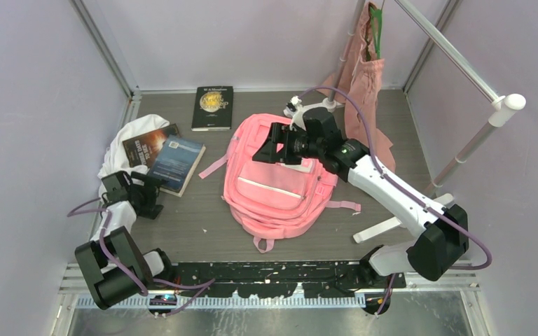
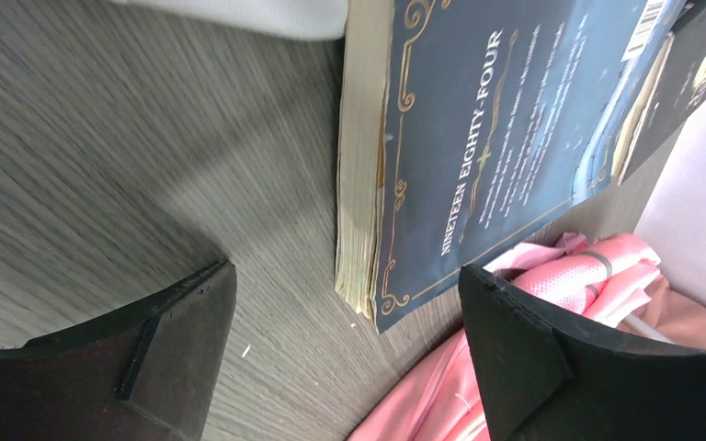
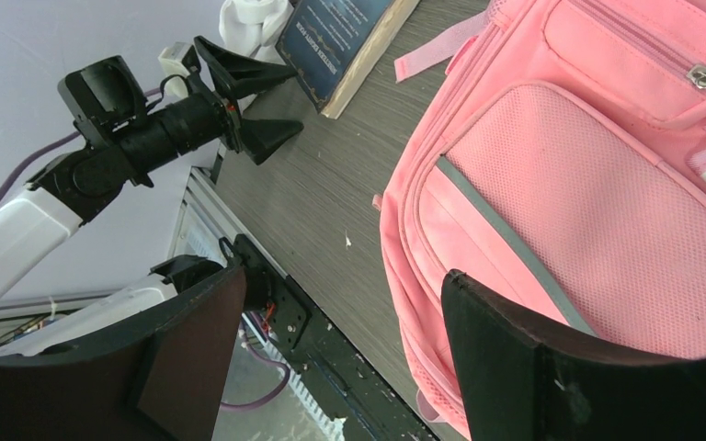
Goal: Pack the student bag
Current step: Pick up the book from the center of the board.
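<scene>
Top external view: the student bag (image 1: 277,185) lies flat in the middle of the surface (image 1: 196,224), front pocket upward, its loop toward the near edge; a blue book (image 1: 180,162) lies to its left, partly on a brown book (image 1: 147,143) and beside a white cloth (image 1: 129,133); a dark book (image 1: 214,106) lies farther back. The left arm is folded low and reaches forward; the left fingers (image 1: 147,187) are just beside the near corner of the blue book, apart and holding nothing. The right arm stretches diagonally over the bag; the right fingers (image 1: 265,150) hang above its far part, also apart and empty.

Left wrist view: the left fingers (image 2: 175,349) stand wide apart, close to the surface; the page edge and corner of the blue book (image 2: 506,129) lie just ahead between them, not touched.

Right wrist view: the right fingers (image 3: 533,367) are spread above the side of the student bag (image 3: 588,211); the front zip looks closed; I cannot tell if the main compartment is open.

I judge that the step in hand is fetching a book; packing has hardly begun. The next move calls for the left fingers to straddle the book's edge and close firmly; the book lies flat, so getting under it may be difficult.
</scene>
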Available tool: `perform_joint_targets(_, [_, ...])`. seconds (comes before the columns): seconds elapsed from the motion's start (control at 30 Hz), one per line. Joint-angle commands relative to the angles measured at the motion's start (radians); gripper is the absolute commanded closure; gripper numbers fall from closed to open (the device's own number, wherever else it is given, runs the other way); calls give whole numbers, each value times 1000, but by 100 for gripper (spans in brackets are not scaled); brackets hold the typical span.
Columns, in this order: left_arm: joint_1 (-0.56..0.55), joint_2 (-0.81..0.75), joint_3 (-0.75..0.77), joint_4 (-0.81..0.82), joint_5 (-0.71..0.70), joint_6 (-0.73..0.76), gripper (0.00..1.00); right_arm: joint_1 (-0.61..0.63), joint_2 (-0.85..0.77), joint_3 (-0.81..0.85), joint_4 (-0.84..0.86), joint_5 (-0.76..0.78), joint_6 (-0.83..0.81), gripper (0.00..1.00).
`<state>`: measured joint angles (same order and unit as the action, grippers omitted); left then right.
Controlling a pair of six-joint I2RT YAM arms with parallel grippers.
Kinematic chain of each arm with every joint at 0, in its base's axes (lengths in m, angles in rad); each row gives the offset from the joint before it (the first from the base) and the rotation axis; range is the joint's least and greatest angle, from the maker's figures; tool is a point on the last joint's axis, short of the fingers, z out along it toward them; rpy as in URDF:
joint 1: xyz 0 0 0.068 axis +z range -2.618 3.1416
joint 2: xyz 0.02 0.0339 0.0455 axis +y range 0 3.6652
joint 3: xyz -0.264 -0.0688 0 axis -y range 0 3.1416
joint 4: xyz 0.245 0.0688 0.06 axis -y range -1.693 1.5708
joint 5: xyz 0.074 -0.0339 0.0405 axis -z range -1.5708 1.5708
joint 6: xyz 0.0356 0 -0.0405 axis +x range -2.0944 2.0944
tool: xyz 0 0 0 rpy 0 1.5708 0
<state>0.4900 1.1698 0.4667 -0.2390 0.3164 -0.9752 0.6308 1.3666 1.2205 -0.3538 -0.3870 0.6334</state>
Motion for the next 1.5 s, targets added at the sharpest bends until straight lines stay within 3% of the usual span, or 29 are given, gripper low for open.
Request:
perform_joint_targets(0.0, [8, -42, -10, 154, -109, 30, 10, 0, -53, -8, 27, -12, -2, 17])
perform_joint_targets(0.1, [9, -22, -17, 186, -162, 57, 10, 1, -74, -22, 28, 1, -1, 17])
perform_joint_targets(0.33, [9, 176, -23, 396, -72, -21, 19, 0, -106, -37, 26, 11, 11, 17])
perform_joint_targets(0.6, [9, 322, -27, 566, 23, -111, 38, 0, -128, -59, 18, 28, 22, 17])
perform_joint_targets(0.67, [9, 330, -27, 588, 33, -112, 54, 1, -125, -59, 20, 23, 30, 17])
perform_joint_targets(0.77, [10, 333, -11, 580, 63, -114, 86, 0, -123, -55, 18, 20, 29, 17])
perform_joint_targets(0.83, [10, 335, 7, 597, 124, -116, 99, 0, -123, -47, 5, 28, 21, 17])
perform_joint_targets(1.03, [9, 262, 89, 549, 303, -200, 100, 1, -111, -42, 5, 29, 25, 17])
perform_joint_targets(1.2, [4, 69, 253, 215, 301, -132, 100, 0, -113, -52, 43, 27, 37, 17])
perform_joint_targets(1.3, [-54, -55, 353, 44, 268, -76, 100, 5, -127, -62, 95, 27, 41, 16])
perform_joint_targets(1.37, [-88, -100, 413, -41, 276, -68, 100, 38, -123, -41, 80, 81, 4, 16])
perform_joint_targets(1.47, [-111, -150, 456, -57, 313, -124, 100, 185, -115, 10, 33, 260, -98, 16])
